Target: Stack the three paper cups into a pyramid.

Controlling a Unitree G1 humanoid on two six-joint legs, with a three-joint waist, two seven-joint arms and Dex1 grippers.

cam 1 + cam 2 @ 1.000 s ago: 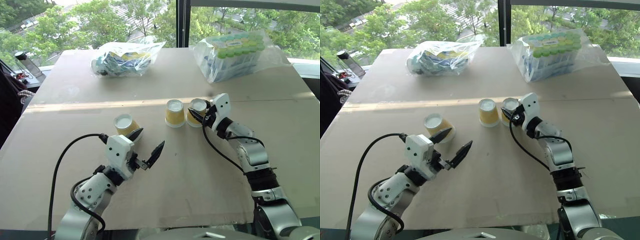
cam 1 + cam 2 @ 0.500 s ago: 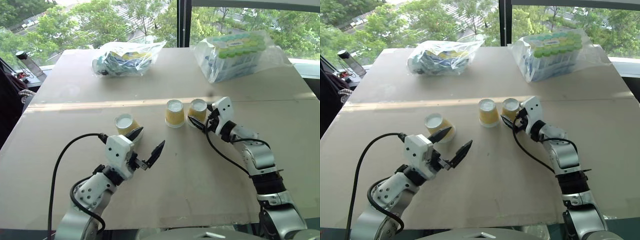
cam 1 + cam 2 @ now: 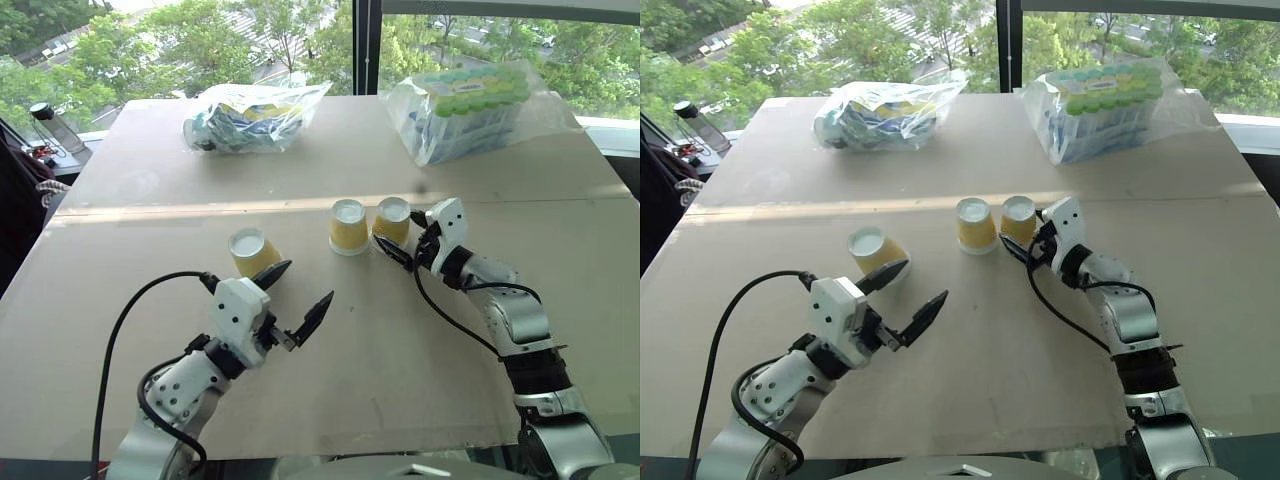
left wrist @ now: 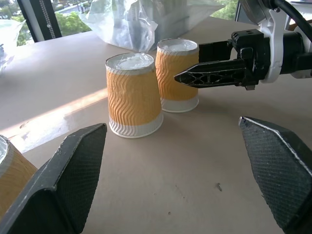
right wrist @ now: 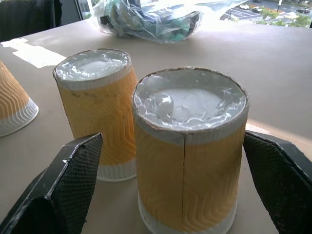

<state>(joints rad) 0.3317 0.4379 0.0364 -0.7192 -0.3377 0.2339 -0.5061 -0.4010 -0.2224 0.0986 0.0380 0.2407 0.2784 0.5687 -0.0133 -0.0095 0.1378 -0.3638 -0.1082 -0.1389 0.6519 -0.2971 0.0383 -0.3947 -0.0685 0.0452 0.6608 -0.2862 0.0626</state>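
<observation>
Left gripper (image 3: 298, 296), fingers wide, waited beside the lone inverted cup (image 3: 250, 251); toward the counter's (image 3: 560, 210) middle two base cups (image 3: 369, 225) stood adjoining, bottoms up, right gripper (image 3: 402, 240) fingers wide around one, presumably releasing it.

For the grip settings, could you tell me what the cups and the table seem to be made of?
Cups: likely paper, matte; a wavy embossed yellow-orange wall, a side seam and a white crinkled base facing up.
Table: probably unfinished board, flat matte beige with a seam across; not certain.
</observation>
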